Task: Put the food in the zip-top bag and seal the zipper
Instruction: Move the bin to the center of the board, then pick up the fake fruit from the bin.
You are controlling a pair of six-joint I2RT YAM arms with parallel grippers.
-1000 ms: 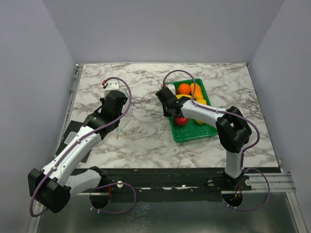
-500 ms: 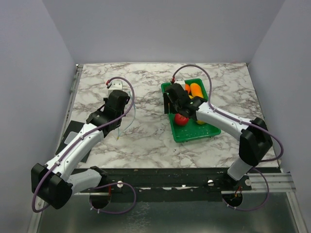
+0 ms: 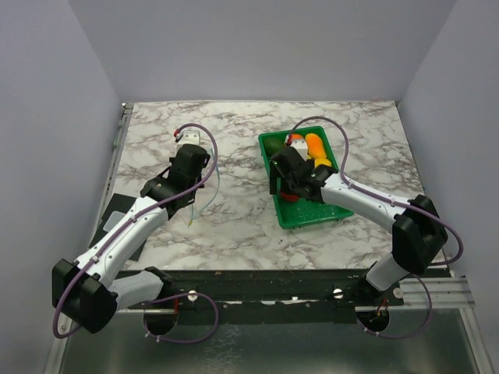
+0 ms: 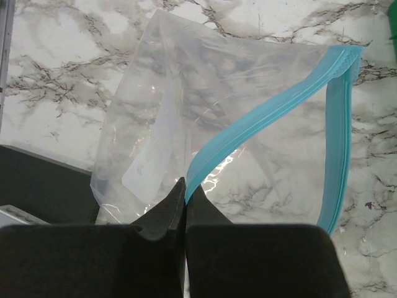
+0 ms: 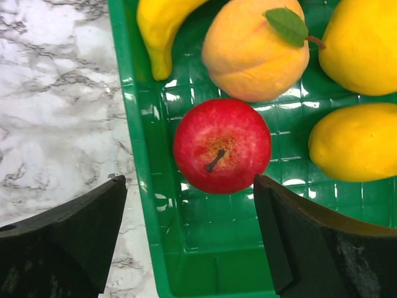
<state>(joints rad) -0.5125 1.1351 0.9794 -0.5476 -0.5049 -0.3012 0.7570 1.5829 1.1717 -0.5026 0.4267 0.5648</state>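
Held right gripper (image 5: pixel 189 186) wide over apple (image 5: pixel 222 146) beside tray (image 5: pixel 139 155) wall; could have clipped that wall and sent apple rolling. Pinched blue strip (image 4: pixel 260 118) of bag (image 4: pixel 180 87) tight with left gripper (image 4: pixel 185 186).

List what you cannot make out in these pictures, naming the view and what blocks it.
Top view: the right tool covers most of what lies in the tray.
Left wrist view: the left tool hides the bag's near edge; the label is too faint to read.
Right wrist view: the banana is cut by the top edge, the lemon by the right edge.
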